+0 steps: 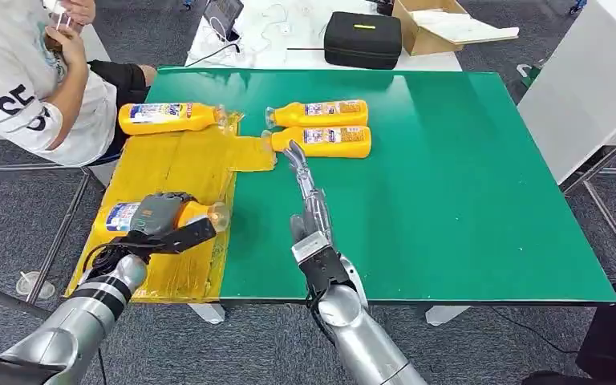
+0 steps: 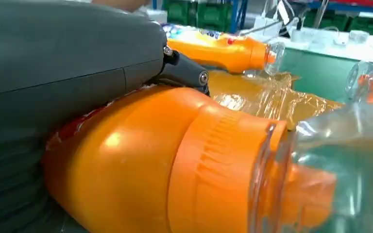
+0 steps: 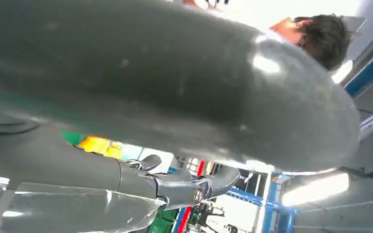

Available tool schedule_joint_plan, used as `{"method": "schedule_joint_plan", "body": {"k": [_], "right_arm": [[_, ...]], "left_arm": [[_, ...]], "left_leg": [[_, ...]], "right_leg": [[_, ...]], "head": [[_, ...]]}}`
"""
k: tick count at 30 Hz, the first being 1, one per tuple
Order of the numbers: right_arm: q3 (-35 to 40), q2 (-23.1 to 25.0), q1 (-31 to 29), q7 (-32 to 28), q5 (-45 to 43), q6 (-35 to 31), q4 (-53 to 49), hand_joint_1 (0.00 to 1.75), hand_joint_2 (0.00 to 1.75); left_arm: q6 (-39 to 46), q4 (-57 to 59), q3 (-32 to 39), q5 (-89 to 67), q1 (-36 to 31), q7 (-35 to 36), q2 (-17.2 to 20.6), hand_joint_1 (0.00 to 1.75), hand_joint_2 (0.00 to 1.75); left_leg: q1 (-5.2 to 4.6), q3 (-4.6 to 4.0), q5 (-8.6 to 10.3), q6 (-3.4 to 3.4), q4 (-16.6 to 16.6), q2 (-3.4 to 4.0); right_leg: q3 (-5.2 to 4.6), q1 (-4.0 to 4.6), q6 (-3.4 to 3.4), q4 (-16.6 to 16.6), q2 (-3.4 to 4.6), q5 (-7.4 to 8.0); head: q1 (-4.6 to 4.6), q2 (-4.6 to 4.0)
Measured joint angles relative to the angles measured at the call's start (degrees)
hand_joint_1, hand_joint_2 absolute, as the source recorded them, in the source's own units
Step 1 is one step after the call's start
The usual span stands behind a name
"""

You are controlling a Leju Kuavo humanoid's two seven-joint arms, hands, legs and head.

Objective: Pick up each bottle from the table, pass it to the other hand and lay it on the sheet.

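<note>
Left robot hand (image 1: pixel 163 218) grips a detergent bottle (image 1: pixel 124 216) on the yellow sheet (image 1: pixel 188 164) (cap toward worktop centre); right robot hand (image 1: pixel 303 180), seemingly empty, fingers outstretched toward the nearest bottle (image 1: pixel 321 141).

The left hand (image 1: pixel 164 218) covers the middle of the bottle (image 1: pixel 124 216) it grips on the yellow sheet (image 1: pixel 178 164), hiding most of the label. In the left wrist view that bottle's clear cap (image 2: pixel 330 170) is blurred and cut off at 3 to 5 o'clock. The person (image 1: pixel 28 76) at 10 o'clock is cut by the frame edge. Bottle label print is too small to read. The right wrist view is mostly blurred hand cover (image 3: pixel 175 82).
</note>
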Motion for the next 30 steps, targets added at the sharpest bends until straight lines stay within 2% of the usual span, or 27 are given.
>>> {"method": "schedule_joint_plan", "body": {"k": [1,2,9,10,17,22,30], "right_arm": [[0.0,0.1,0.0,0.0,0.0,0.0,0.2,0.00,0.00],[0.0,0.1,0.0,0.0,0.0,0.1,0.3,0.00,0.00],[0.2,0.3,-0.3,0.0,0.2,0.8,1.3,0.00,0.00],[0.2,0.3,-0.3,0.0,0.3,1.0,1.4,0.00,0.00],[0.1,0.4,-0.8,0.0,0.1,2.6,2.9,0.00,0.00],[0.0,0.5,-0.9,0.0,-0.2,3.0,3.6,0.00,0.00],[-0.2,0.5,-1.4,0.1,-0.8,3.3,4.7,0.00,0.00]], "left_arm": [[-0.6,0.0,0.3,0.3,-0.1,-0.2,0.0,0.31,1.75],[-0.9,0.0,0.6,0.5,-0.2,-0.3,0.0,0.00,1.75],[-4.7,0.1,1.4,2.1,1.0,-0.5,-0.5,0.00,1.75],[-5.3,0.1,1.6,2.1,1.0,-0.5,-0.5,0.00,0.00],[-11.2,0.1,1.9,2.9,0.9,-1.7,-0.5,0.00,0.00],[-12.4,0.1,1.9,3.4,1.1,-2.1,-0.7,0.00,0.00],[-21.5,0.1,1.9,5.0,-0.5,-2.1,0.0,0.00,0.00]], "left_leg": [[0.00,0.07,0.00,0.00,0.0,-0.01],[0.00,0.13,0.00,0.00,0.0,-0.02],[0.01,0.21,0.00,0.00,0.0,0.03],[0.00,0.21,0.00,0.00,0.0,0.01],[0.00,0.22,0.00,0.00,0.0,-0.03],[0.00,0.23,0.00,0.00,0.0,-0.03],[0.01,0.39,0.02,-0.01,0.0,-0.13]], "right_leg": [[0.07,0.00,0.00,0.0,0.00,0.00],[0.13,0.00,-0.01,0.0,-0.01,-0.01],[0.18,0.01,-0.01,0.0,0.01,0.01],[0.19,0.01,-0.01,0.0,0.00,0.01],[0.20,0.00,-0.01,0.0,0.00,-0.01],[0.23,0.00,-0.01,0.0,0.00,0.00],[0.42,0.01,-0.01,0.0,-0.04,0.00]], "head": [[0.00,0.00],[0.00,0.00],[-0.02,0.02],[0.04,0.00],[-0.02,0.02],[0.00,0.00],[0.00,0.00]]}}
